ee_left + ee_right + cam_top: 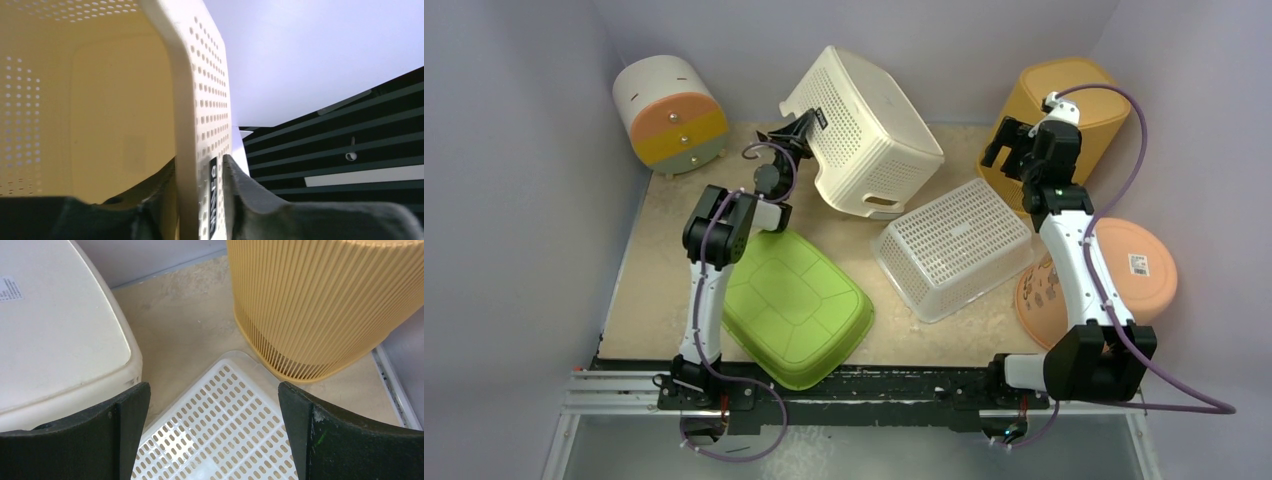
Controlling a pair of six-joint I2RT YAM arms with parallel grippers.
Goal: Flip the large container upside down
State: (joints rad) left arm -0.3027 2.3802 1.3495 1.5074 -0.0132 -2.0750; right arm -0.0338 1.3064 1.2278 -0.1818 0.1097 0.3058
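Cream basket (874,125) stands tilted at the back of the table (664,285), bottom turned up and rightward, its rim wall clamped in my left gripper (802,128). I pinch only that thin perforated wall, so it could slip or swing as it rolls and strike the clear crate (954,250) just beside it. My right gripper (1014,145) hangs spread wide, holding nothing.

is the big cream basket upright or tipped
Tipped: the cream basket leans with its solid base facing up, its rim pinched by the left end effector.
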